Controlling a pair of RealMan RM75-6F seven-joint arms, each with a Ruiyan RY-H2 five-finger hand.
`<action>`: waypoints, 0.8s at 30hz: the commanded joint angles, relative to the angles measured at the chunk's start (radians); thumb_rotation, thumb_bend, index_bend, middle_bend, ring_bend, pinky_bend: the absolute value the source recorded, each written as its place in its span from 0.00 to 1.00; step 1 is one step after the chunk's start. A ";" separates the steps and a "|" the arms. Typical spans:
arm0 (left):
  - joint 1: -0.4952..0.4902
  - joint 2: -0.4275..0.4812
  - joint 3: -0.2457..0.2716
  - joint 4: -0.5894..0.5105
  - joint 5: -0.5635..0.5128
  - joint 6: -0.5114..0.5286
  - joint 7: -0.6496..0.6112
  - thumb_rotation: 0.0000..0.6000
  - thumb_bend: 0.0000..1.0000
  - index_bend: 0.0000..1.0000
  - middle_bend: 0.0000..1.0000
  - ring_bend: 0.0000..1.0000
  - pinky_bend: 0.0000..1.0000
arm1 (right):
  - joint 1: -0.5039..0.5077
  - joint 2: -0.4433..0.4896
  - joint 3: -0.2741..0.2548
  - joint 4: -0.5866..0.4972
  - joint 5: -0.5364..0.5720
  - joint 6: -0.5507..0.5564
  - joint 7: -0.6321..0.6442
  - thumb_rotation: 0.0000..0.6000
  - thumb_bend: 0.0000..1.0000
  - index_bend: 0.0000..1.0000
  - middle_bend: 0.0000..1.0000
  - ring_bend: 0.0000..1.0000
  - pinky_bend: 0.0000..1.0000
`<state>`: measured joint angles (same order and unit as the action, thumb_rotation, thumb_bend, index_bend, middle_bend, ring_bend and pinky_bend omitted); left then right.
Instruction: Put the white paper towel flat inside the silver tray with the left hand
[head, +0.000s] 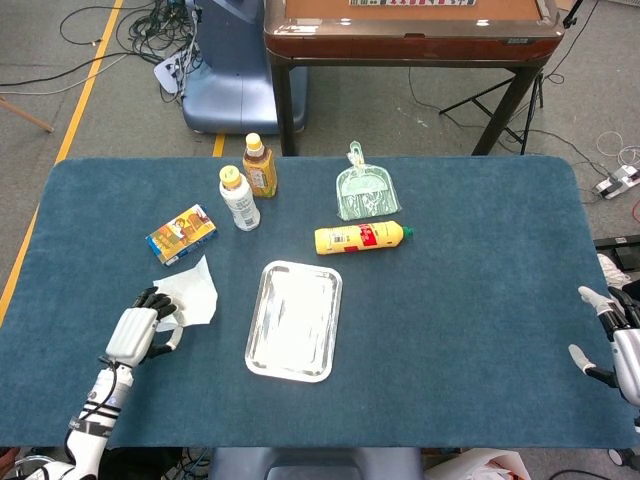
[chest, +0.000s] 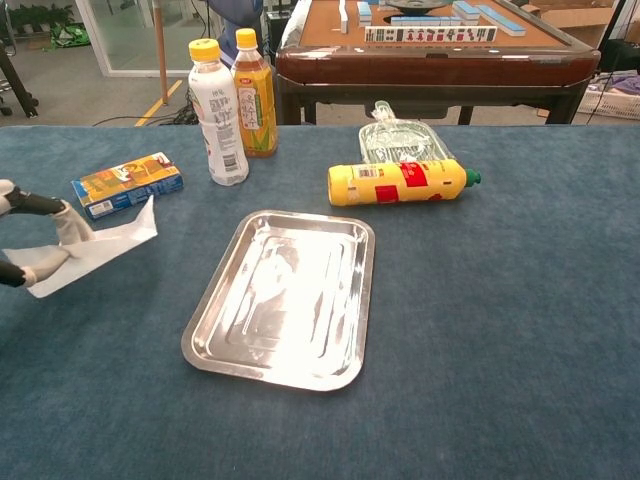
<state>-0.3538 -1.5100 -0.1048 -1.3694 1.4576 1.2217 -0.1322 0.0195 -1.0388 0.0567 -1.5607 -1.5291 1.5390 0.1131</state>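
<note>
Left of the silver tray (head: 294, 320), the white paper towel (head: 192, 292) is pinched in the fingers of the left hand (head: 143, 327), which holds it up off the blue tablecloth (head: 450, 300); in the chest view the sheet hangs crumpled from the hand, its far corner pointing toward the tray (whether that corner touches the cloth I cannot tell). None of the towel is over or inside the tray, which lies flat with nothing in it. Beyond the tray's far right corner a yellow squeeze bottle (head: 360, 237) lies on its side with its green cap pointing away from the towel, and just past that rests a small green dustpan (head: 367, 189). Off the tray's far left corner a white bottle with a yellow cap (head: 238, 198) stands upright, with an amber drink bottle (head: 259, 166) standing just behind it. A small colourful box (head: 181, 234) lies farther left of the tray than those bottles, just beyond the raised towel. Well to the right of the tray, at the table's edge, the right hand (head: 614, 340) rests with its fingers loosely apart and holding nothing.
</note>
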 joint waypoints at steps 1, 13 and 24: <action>-0.049 0.018 -0.034 -0.080 -0.010 -0.041 -0.013 1.00 0.43 0.59 0.38 0.24 0.09 | 0.001 -0.001 0.000 0.000 0.000 -0.001 0.000 1.00 0.26 0.17 0.26 0.10 0.18; -0.159 -0.048 -0.055 -0.193 0.017 -0.103 0.052 1.00 0.43 0.59 0.39 0.24 0.09 | 0.000 -0.006 0.001 0.009 0.007 -0.006 0.006 1.00 0.26 0.17 0.26 0.10 0.18; -0.230 -0.138 -0.039 -0.222 -0.020 -0.167 0.250 1.00 0.43 0.59 0.39 0.24 0.09 | 0.003 -0.013 0.000 0.026 0.009 -0.014 0.021 1.00 0.26 0.17 0.26 0.10 0.18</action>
<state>-0.5671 -1.6234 -0.1488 -1.5908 1.4528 1.0679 0.0582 0.0224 -1.0514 0.0570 -1.5349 -1.5199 1.5257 0.1337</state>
